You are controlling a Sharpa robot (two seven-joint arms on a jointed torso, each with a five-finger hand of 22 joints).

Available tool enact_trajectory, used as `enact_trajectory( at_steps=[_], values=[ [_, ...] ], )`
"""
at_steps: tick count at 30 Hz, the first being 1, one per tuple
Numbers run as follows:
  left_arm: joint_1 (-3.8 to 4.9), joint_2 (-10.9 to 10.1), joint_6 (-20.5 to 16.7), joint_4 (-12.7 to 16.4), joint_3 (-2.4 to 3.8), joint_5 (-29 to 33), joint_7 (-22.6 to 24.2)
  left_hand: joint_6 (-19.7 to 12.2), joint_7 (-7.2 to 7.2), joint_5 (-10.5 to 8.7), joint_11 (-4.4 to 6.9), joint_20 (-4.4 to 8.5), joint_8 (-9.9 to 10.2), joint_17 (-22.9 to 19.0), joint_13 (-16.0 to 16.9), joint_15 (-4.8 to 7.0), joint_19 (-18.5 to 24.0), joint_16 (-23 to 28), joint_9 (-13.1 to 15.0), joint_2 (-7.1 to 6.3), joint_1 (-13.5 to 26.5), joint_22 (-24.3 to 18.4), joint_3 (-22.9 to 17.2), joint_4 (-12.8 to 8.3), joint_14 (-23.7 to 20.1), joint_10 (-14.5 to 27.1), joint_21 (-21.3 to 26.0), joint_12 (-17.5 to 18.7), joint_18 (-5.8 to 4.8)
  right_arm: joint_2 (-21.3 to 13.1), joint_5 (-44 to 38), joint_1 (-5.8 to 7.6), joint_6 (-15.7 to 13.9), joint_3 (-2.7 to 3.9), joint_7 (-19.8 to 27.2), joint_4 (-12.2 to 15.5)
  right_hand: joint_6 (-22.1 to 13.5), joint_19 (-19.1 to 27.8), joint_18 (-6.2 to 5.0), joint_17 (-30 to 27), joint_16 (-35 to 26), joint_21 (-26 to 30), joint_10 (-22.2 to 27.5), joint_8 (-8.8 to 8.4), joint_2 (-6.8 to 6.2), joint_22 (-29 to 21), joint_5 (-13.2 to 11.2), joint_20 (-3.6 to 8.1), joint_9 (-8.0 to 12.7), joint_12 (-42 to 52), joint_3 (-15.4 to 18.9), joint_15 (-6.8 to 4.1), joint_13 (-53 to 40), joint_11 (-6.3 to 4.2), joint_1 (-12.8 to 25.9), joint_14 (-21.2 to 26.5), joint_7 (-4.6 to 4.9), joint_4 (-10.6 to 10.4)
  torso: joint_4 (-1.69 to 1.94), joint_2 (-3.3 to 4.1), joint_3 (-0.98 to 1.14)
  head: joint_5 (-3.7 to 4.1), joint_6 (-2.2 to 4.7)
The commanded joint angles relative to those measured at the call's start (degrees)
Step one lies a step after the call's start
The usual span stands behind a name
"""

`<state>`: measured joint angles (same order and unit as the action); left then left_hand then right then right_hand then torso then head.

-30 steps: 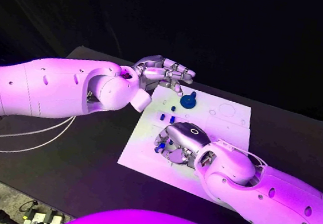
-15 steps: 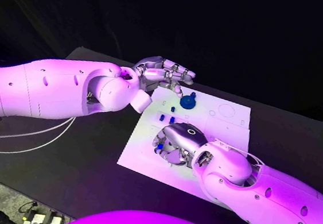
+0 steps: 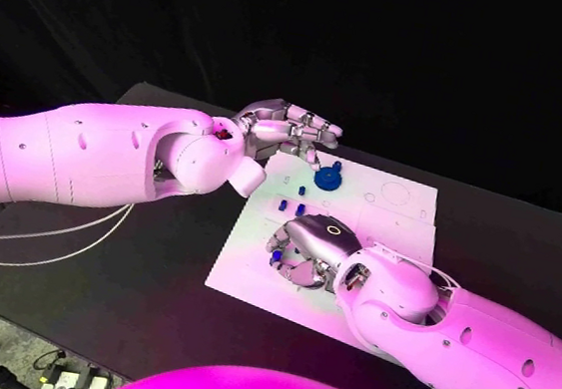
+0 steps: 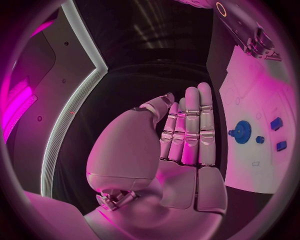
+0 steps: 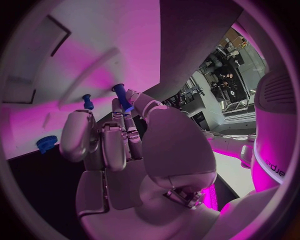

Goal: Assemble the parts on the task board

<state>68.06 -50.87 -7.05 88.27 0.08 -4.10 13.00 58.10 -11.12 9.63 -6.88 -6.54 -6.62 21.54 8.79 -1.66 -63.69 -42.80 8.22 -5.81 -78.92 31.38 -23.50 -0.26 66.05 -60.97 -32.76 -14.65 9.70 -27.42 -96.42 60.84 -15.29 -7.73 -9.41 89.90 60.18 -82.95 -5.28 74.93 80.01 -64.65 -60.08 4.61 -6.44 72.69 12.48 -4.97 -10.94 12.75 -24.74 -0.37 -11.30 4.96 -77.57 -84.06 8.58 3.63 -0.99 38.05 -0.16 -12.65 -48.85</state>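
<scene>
The white task board (image 3: 391, 223) lies mid-table. On its far part stands a blue gear (image 3: 328, 175), which the left wrist view shows as the blue gear (image 4: 242, 132); small blue parts (image 3: 293, 204) lie just nearer. My right hand (image 3: 307, 251) hovers low over the board's left middle, fingers curled, pinching a blue peg (image 5: 120, 95) at its fingertips. Another blue peg (image 5: 87, 101) stands in the board close by. My left hand (image 3: 287, 125) hangs at the board's far left corner, and in its wrist view the left hand (image 4: 181, 145) has straight fingers and holds nothing.
The black table (image 3: 136, 272) surrounds the board, with bare room on both sides. White cables (image 3: 40, 245) trail under my left arm near the table's left edge. The board's right half (image 3: 404, 200) carries only faint outlines.
My right hand has edged slightly toward the board's left side, still holding the peg. My left hand has stayed where it was.
</scene>
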Motion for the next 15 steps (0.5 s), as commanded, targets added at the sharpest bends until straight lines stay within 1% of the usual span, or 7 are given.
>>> enact_trajectory(
  at_steps=[1, 4, 5, 7, 10, 13, 15],
  values=[
    [0.04, 0.0, 1.3, 0.1, 0.02, -0.3, 0.3, -0.3, 0.1, -0.13, 0.13, -0.1, 0.0, -0.1, -0.1, -0.32, -0.3, 0.4, 0.0, 0.58, -0.2, -0.1, 0.0, -0.3, -0.2, 0.3, 0.3, -0.4, 0.8, -0.1, -0.2, -0.29, 0.1, -0.21, 0.2, 0.0, -0.4, 0.3, 0.08, 2.8, -0.7, 1.1, 1.4, -0.21, -0.11, -0.6, 0.3, -0.4, 0.0, -0.6, 0.0, 0.54, 0.3, 0.27, 0.8, -2.8, -0.17, -0.4, -0.04, 0.05, 0.03, 0.02, 0.03],
    [0.03, 0.0, 1.3, 0.1, 0.02, -0.3, 0.3, -0.3, 0.1, -0.13, 0.13, -0.1, 0.0, -0.1, -0.1, -0.32, -0.3, 0.4, 0.0, 0.58, -0.2, -0.1, 0.0, -0.3, -0.2, 0.3, 0.3, -0.4, 0.8, -0.2, 0.0, -0.3, -0.5, -0.21, 0.6, 0.1, -0.7, 1.3, -0.38, 1.3, -2.1, 3.6, 3.1, -0.35, -0.54, -2.2, 0.2, -0.65, 0.0, -0.9, 0.3, 0.86, 0.5, 0.56, 1.2, -2.1, -0.16, -0.4, -0.03, 0.01, 0.05, 0.09, 0.03],
    [0.03, 0.0, 1.3, 0.1, 0.02, -0.3, 0.3, -0.3, 0.1, -0.13, 0.13, -0.1, 0.0, -0.1, -0.1, -0.32, -0.3, 0.4, 0.0, 0.58, -0.2, -0.1, 0.0, -0.3, -0.2, 0.3, 0.3, -0.4, 0.8, -0.2, 0.0, -0.3, -0.8, -0.21, 0.8, 0.1, -1.1, 2.2, -0.79, -0.3, -3.6, 5.9, 4.4, -0.51, -0.84, -3.7, 0.2, -0.8, 0.1, -1.2, 0.6, 1.11, 0.7, 0.77, 1.4, -1.4, -0.11, -0.5, -0.04, 0.0, 0.06, 0.11, 0.04],
    [0.03, 0.0, 1.3, 0.1, 0.02, -0.3, 0.3, -0.3, 0.1, -0.13, 0.13, -0.1, 0.0, -0.1, -0.1, -0.32, -0.3, 0.4, 0.0, 0.58, -0.2, -0.1, 0.0, -0.3, -0.2, 0.3, 0.3, -0.4, 0.8, -0.4, 0.2, -0.31, -1.6, -0.21, 1.2, 0.3, -2.3, 4.0, -1.45, -3.2, -6.3, 10.2, 7.3, -0.82, -1.38, -6.4, 0.3, -1.27, 0.3, -1.6, 1.6, 1.57, 1.0, 1.35, 1.9, 0.1, -0.67, -0.6, 0.0, 0.03, 0.03, 0.15, 0.09],
    [0.03, 0.0, 1.3, 0.1, 0.01, -0.3, 0.3, -0.3, 0.1, -0.13, 0.13, -0.1, 0.0, -0.1, -0.1, -0.32, -0.3, 0.4, 0.0, 0.58, -0.2, -0.1, 0.0, -0.3, -0.2, 0.3, 0.3, -0.4, 0.8, -0.8, 0.3, -0.31, -2.9, -0.21, 1.9, 0.6, -4.8, 6.8, -2.41, -7.4, -10.1, 16.6, 11.5, -0.89, -1.81, -10.4, 0.3, -1.93, 0.7, -1.9, 3.2, 2.28, 1.3, 2.24, 1.9, 2.6, -1.07, -0.5, -0.02, 0.04, 0.02, 0.2, 0.08],
    [0.03, -0.1, 1.3, 0.0, 0.01, -0.3, 0.3, -0.4, 0.09, -0.14, 0.11, -0.1, 0.0, -0.1, -0.1, -0.33, -0.3, 0.4, 0.0, 0.56, -0.2, -0.1, 0.0, -0.3, -0.2, 0.3, 0.3, -0.4, 0.79, -1.4, 0.2, -0.31, -4.3, -0.21, 2.5, 0.9, -6.6, 8.0, -2.87, -9.4, -11.6, 19.4, 14.4, -0.8, -1.72, -12.0, 0.4, -2.48, 1.0, -0.9, 4.7, 2.75, 1.2, 2.77, 1.1, 3.9, -1.72, -0.3, -0.07, -0.04, -0.01, 0.26, 0.15],
    [0.03, -0.1, 1.4, -0.1, 0.01, -0.3, 0.3, -0.4, 0.05, -0.16, 0.08, -0.11, 0.0, -0.1, -0.1, -0.36, -0.3, 0.4, -0.1, 0.53, -0.1, -0.1, 0.1, -0.2, -0.2, 0.4, 0.3, -0.4, 0.78, -2.2, 0.3, -0.27, -5.6, -0.2, 2.9, 1.4, -8.1, 9.9, -3.56, -11.1, -12.9, 23.9, 17.3, -0.8, -1.74, -14.9, 0.2, -2.91, 1.2, -0.6, 6.3, 3.23, 1.3, 3.3, 0.8, 5.3, -2.4, -0.6, -0.06, -0.07, -0.01, 0.33, 0.18]
  ],
)
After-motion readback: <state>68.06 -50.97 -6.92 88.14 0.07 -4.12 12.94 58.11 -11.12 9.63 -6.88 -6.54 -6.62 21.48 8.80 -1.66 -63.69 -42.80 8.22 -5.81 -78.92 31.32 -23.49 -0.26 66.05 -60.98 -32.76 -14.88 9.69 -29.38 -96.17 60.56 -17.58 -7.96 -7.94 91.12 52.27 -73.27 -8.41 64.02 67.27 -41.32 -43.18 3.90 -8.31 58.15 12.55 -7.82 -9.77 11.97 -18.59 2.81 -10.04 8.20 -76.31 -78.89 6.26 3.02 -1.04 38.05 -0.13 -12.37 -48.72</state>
